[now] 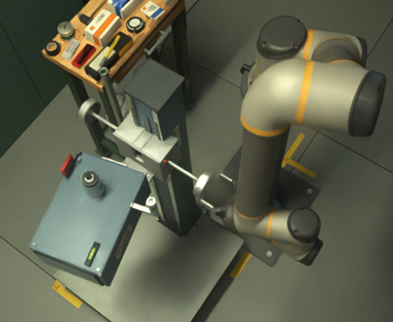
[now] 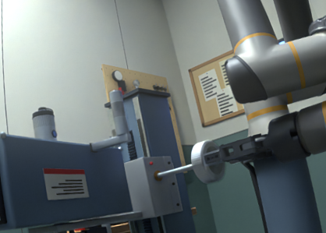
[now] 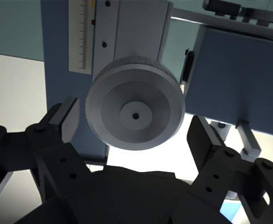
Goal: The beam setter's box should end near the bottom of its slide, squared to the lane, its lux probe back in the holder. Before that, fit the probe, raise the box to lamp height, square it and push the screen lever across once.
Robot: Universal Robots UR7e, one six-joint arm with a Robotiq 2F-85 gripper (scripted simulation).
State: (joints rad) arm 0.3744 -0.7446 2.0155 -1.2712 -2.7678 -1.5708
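Observation:
My gripper (image 1: 209, 207) is visible to the left of my own forearm in the side camera. It stands open around the grey handwheel (image 3: 134, 103) on the near end of the cross shaft, holding nothing, one finger on each side of the wheel's rim (image 2: 208, 161). The blue beam setter box (image 1: 85, 215) sits on the column's slide carriage (image 1: 146, 142), with the lux probe (image 1: 92, 183) upright in the socket on its top. A red lever (image 1: 67, 164) stands at the box's far corner. A second handwheel (image 1: 88, 112) is on the shaft's far end.
Behind the column (image 1: 166, 134) a wooden bench (image 1: 111, 28) carries several small boxes and tools. A scale strip (image 3: 81, 35) runs down the column face. A grey floor plate (image 1: 160, 268) lies under the stand, with yellow floor marks (image 1: 296, 156) near my base.

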